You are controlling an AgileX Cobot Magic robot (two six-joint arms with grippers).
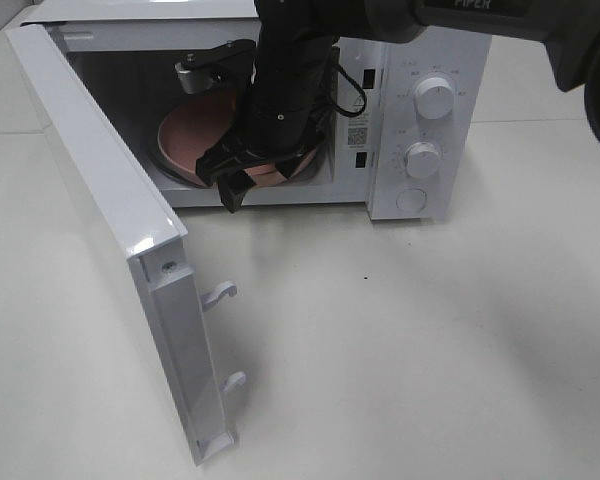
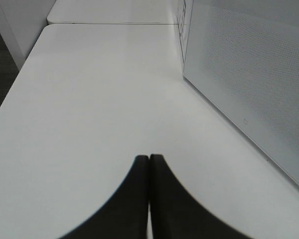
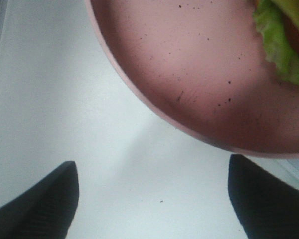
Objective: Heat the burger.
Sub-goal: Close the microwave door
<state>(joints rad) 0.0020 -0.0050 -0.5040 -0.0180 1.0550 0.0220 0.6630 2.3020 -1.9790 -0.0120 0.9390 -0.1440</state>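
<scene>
White tabletop (image 1: 430, 350) bears an open microwave (image 1: 430, 150); upper centre, right gripper (image 3: 152, 167) gapes wide by plate (image 3: 189, 74) and burger (image 3: 284, 45); left gripper (image 2: 149, 158) pinched together.

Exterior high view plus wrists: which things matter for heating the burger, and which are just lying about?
In the job: burger; pink plate under it; microwave; its door, standing open; dials; right end effector, open, just short of the plate.

Not in play: left end effector, shut, over the bare table.
</scene>
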